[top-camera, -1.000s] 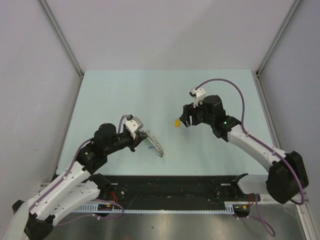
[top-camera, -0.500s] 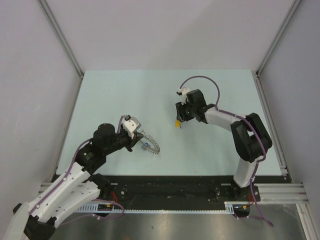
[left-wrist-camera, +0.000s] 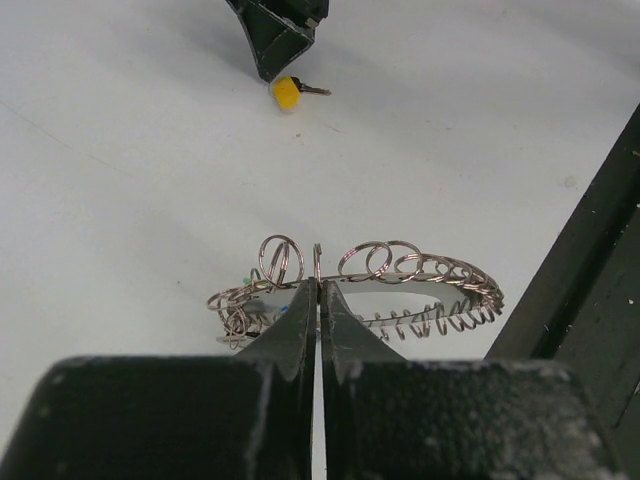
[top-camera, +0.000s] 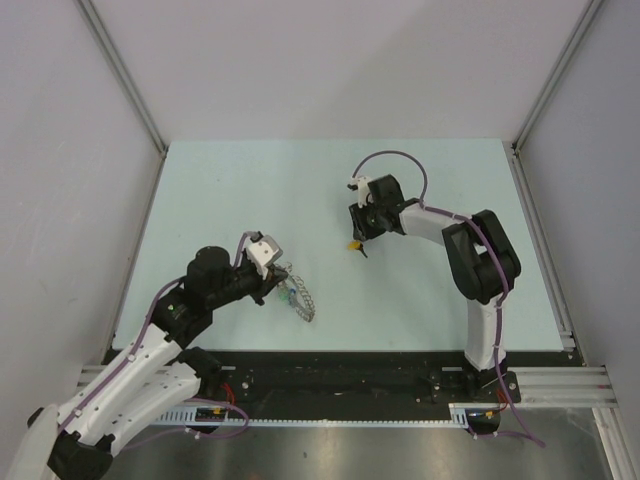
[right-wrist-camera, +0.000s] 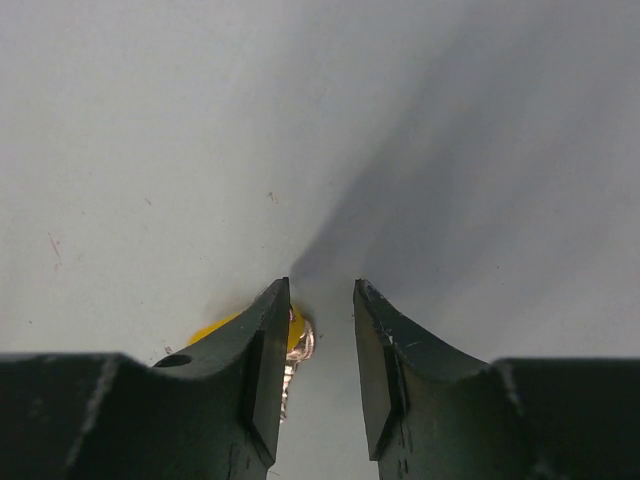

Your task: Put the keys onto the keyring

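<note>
My half-open right hand (right-wrist-camera: 320, 300) grips nothing yet; the tiny yellow key (right-wrist-camera: 222, 327), lower left, looks light and slippery, so I'd pinch its plastic head.

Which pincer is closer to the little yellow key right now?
Right. The right pincer stands directly over the yellow key, which lies beside one fingertip; the left pincer is well away, shut on the keyring.

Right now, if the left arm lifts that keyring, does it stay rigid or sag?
Probably sags: the keyring is one ring with thin wire coiled along it, and the left gripper pinches it at only one spot. Likely light for its size, since the wire looks thin and the middle is open. The coils may shift or snag on each other rather than keep their shape.
</note>
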`<action>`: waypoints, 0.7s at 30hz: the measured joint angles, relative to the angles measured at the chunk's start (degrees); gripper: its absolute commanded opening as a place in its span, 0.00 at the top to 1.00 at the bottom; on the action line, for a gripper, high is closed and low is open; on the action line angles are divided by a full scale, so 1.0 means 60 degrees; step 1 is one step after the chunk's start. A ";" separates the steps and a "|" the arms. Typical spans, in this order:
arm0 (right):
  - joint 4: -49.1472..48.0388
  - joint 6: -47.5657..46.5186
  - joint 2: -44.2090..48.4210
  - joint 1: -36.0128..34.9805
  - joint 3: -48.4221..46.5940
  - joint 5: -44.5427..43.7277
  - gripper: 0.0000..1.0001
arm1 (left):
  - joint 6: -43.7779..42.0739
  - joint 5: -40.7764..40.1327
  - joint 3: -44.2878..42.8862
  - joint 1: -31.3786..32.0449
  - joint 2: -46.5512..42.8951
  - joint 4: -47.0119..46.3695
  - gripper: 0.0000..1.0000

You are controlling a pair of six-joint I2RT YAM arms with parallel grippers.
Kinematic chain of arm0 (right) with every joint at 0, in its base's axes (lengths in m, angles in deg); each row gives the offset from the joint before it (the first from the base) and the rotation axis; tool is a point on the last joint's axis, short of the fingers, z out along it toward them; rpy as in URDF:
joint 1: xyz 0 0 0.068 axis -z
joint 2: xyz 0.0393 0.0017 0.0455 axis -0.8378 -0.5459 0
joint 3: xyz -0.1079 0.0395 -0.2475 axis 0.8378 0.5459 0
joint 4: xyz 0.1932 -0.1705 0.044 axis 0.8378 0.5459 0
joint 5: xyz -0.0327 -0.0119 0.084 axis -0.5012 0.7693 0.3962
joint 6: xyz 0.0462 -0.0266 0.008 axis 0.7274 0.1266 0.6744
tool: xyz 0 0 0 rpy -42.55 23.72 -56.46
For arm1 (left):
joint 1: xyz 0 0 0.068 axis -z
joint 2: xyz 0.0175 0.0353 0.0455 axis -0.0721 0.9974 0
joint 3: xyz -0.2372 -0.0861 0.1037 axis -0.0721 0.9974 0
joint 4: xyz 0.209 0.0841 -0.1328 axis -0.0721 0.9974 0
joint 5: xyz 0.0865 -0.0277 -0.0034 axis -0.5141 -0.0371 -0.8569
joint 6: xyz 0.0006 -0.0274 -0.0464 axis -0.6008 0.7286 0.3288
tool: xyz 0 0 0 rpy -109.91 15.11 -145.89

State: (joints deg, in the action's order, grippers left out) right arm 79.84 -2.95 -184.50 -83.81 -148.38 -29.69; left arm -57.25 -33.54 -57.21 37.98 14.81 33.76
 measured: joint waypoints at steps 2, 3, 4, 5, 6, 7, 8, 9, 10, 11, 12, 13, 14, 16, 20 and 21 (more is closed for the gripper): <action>0.0102 -0.0033 -0.0069 -0.0022 -0.0022 -0.0029 0.66 | 0.0004 0.0026 0.0000 -0.0018 0.0029 0.0004 1.00; 0.0160 -0.0040 -0.0069 -0.0044 -0.0055 -0.0073 0.67 | 0.0000 0.0047 0.0000 -0.0029 0.0044 0.0011 1.00; 0.0229 -0.0047 -0.0069 -0.0087 -0.0073 -0.0189 0.67 | 0.0004 0.0066 0.0000 -0.0040 0.0047 0.0025 1.00; 0.0270 -0.0076 -0.0069 -0.0135 -0.0076 -0.0280 0.67 | 0.0000 0.0069 0.0000 -0.0044 0.0047 0.0033 1.00; 0.0328 -0.0102 -0.0069 -0.0208 -0.0095 -0.0437 0.68 | 0.0000 0.0073 0.0000 -0.0047 0.0047 0.0036 1.00; 0.0397 -0.0117 -0.0069 -0.0299 -0.0120 -0.0619 0.68 | 0.0000 0.0073 0.0000 -0.0047 0.0047 0.0036 1.00; 0.0477 -0.0138 -0.0069 -0.0404 -0.0142 -0.0801 0.68 | 0.0000 0.0073 0.0000 -0.0047 0.0044 0.0036 1.00; 0.0528 -0.0146 -0.0062 -0.0521 -0.0149 -0.1031 0.68 | 0.0000 0.0076 0.0000 -0.0047 0.0040 0.0040 1.00; 0.0576 -0.0142 -0.0033 -0.0627 -0.0149 -0.1213 0.68 | 0.0000 0.0080 0.0000 -0.0047 0.0033 0.0040 1.00; 0.0656 -0.0131 0.0007 -0.0747 -0.0127 -0.1377 0.69 | 0.0000 0.0084 0.0000 -0.0047 0.0011 0.0044 0.99; 0.0747 -0.0084 0.0069 -0.0900 -0.0069 -0.1548 0.70 | 0.0000 0.0087 0.0000 -0.0047 -0.0036 0.0051 1.00; 0.0794 -0.0029 0.0157 -0.1042 0.0033 -0.1672 0.71 | 0.0004 0.0095 0.0000 -0.0047 -0.0080 0.0058 1.00; 0.0801 0.0058 0.0295 -0.1162 0.0215 -0.1774 0.71 | 0.0004 0.0113 0.0000 -0.0047 -0.0146 0.0066 1.00; 0.0918 0.0288 0.0667 -0.1322 0.0667 -0.1883 0.71 | 0.0004 0.0182 0.0000 -0.0047 -0.0244 0.0069 1.00; 0.1330 0.0703 0.1417 -0.1494 0.1421 -0.1923 0.70 | 0.0007 0.0284 0.0000 -0.0047 -0.0379 0.0069 1.00; 0.1490 0.0776 0.1628 -0.1494 0.1585 -0.1923 0.69 | 0.0007 0.0310 0.0000 -0.0047 -0.0397 0.0069 1.00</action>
State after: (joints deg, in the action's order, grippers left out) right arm 88.78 1.70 -174.73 -92.77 -138.87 -41.23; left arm -57.21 -31.68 -57.21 37.69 12.43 34.18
